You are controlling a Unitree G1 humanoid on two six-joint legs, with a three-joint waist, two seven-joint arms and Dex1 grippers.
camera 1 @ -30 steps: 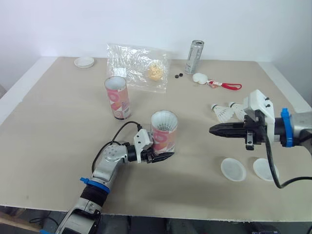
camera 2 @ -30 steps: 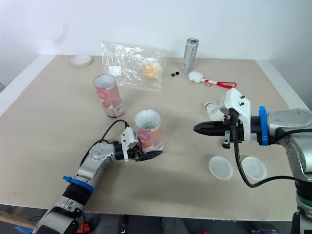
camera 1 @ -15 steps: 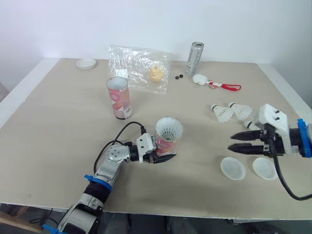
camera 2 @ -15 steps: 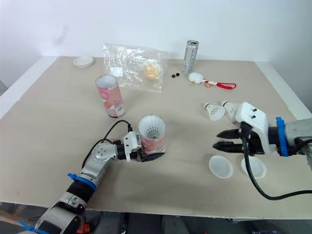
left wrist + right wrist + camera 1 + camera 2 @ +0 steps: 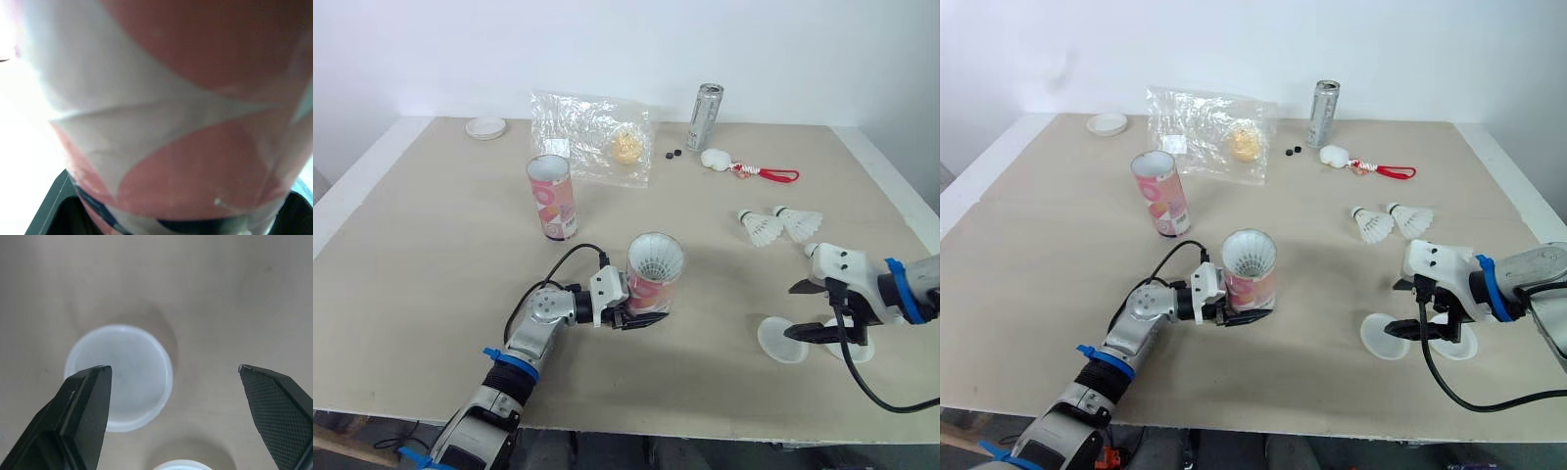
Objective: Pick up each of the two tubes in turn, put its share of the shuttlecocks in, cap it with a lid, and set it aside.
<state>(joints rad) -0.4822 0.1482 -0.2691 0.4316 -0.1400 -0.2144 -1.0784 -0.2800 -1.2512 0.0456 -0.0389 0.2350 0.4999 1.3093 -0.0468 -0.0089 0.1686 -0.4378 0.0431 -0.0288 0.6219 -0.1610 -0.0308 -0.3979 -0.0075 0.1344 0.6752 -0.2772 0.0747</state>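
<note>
My left gripper [image 5: 632, 311] is shut on a pink and white tube [image 5: 652, 278], holding it low and tilted so that its mouth shows a shuttlecock inside; the same tube [image 5: 161, 107] sits between the fingers in the left wrist view. A second tube [image 5: 552, 196] stands upright behind it. Three shuttlecocks [image 5: 762, 227] [image 5: 798, 222] lie at the right, one partly hidden by my right gripper. My right gripper [image 5: 793, 311] hangs open just over a clear lid [image 5: 779, 340], with another lid [image 5: 854, 349] beside it. In the right wrist view the first lid [image 5: 120, 374] lies between the spread fingers [image 5: 83, 406].
At the back lie a clear plastic bag [image 5: 592, 137] with a yellow lump, a metal can [image 5: 705, 116], a white charm [image 5: 715, 158] on a red cord, two small black bits [image 5: 672, 152] and a third lid [image 5: 485, 126]. The table's right edge runs close to my right arm.
My right gripper has opened from shut, drawn back to the right and come down over the lids. The left gripper has tipped the tube slightly more toward me.
</note>
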